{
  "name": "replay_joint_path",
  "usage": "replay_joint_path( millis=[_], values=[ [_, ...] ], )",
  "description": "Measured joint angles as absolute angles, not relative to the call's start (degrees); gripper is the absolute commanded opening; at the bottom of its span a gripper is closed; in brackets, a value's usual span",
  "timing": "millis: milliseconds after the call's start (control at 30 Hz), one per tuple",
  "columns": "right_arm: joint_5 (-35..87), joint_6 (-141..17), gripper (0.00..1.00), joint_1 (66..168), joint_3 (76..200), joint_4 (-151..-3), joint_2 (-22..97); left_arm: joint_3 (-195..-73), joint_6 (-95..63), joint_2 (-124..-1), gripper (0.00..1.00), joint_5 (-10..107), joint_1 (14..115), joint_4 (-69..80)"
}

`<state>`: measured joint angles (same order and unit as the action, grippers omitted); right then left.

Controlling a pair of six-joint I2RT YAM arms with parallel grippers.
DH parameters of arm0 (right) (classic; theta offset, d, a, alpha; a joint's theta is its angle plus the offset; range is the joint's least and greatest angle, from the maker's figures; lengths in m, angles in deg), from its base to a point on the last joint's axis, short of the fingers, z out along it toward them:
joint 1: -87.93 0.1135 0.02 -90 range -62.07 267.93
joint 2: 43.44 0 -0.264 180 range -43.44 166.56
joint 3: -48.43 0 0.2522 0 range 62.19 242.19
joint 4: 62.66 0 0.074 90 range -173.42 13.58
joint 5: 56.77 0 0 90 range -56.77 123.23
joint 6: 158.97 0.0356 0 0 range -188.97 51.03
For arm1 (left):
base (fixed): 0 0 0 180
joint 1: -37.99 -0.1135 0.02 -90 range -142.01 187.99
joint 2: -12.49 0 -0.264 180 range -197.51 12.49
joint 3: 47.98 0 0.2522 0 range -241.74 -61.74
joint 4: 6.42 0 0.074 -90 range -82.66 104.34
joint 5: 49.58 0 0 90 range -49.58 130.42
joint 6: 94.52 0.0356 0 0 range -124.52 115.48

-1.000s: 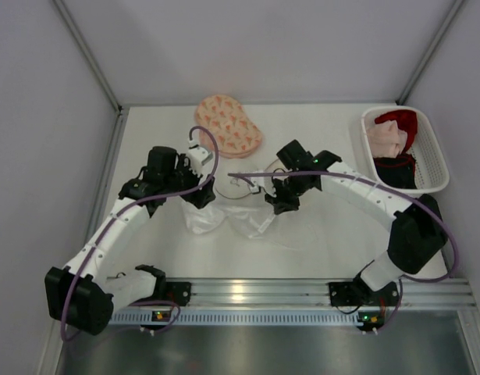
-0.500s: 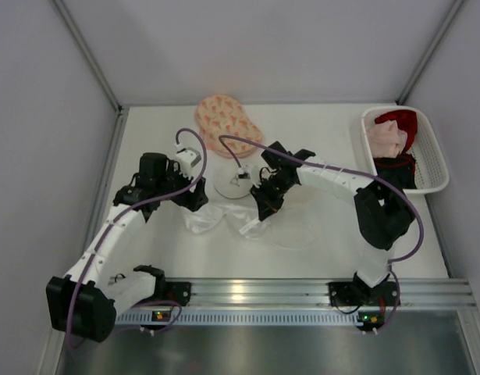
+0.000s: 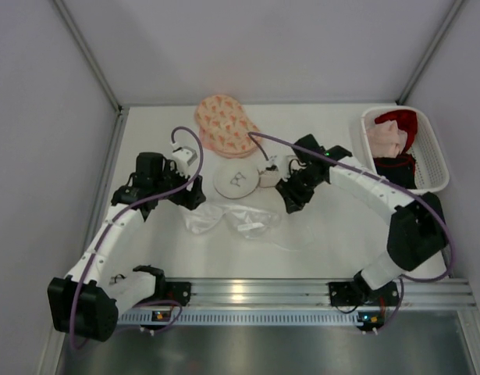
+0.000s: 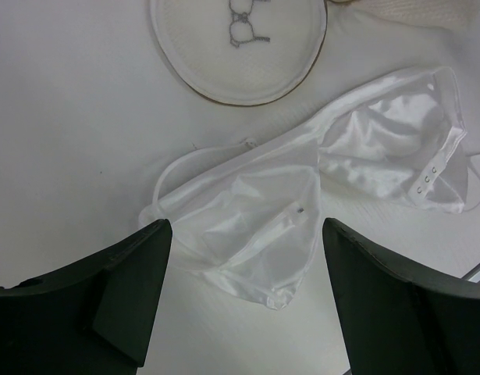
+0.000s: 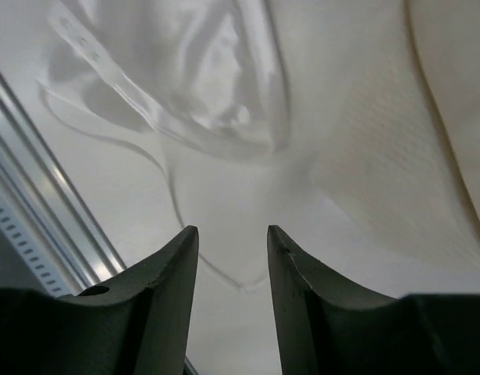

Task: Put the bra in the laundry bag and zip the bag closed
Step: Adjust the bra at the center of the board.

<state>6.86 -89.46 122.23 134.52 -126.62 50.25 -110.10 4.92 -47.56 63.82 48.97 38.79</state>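
Note:
The white satin bra point(image 3: 232, 220) lies crumpled on the table between my two arms. In the left wrist view the bra point(image 4: 333, 172) sits just beyond my jaws. The round white laundry bag point(image 3: 236, 181) with a bra emblem lies flat behind it and also shows in the left wrist view point(image 4: 240, 47). My left gripper point(image 3: 196, 198) hovers over the bra's left end, wide open and empty point(image 4: 246, 230). My right gripper point(image 3: 289, 203) is to the right of the bra, open and empty point(image 5: 232, 238). There the bra point(image 5: 200, 70) and cream mesh point(image 5: 388, 141) lie ahead.
A pink patterned oval pouch point(image 3: 228, 125) lies at the back of the table. A white basket point(image 3: 436, 164) with red, pink and black garments stands at the back right. The bra's thin strap point(image 5: 171, 183) trails toward the metal rail point(image 3: 247, 293) at the front edge.
My right gripper has let go of the bra and moved right, away from it. The bra has settled flatter on the table. My left gripper shifted slightly left.

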Motion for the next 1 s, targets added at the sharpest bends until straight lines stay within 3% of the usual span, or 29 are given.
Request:
replay_joint_path(
  millis=[167,367,1000],
  values=[
    [17.5,-95.7,0.37,119.8,122.9,-129.5,40.3,-110.1,5.3,-48.4,0.84,64.0,48.9,38.4],
    [26.6,-97.1,0.37,122.8,113.2,-129.7,44.2,-110.2,5.2,-49.6,0.85,64.0,48.4,37.7],
    [27.9,-94.3,0.46,123.9,116.3,-127.1,49.2,-110.3,5.9,-49.5,0.86,64.6,46.3,37.6]
  ],
)
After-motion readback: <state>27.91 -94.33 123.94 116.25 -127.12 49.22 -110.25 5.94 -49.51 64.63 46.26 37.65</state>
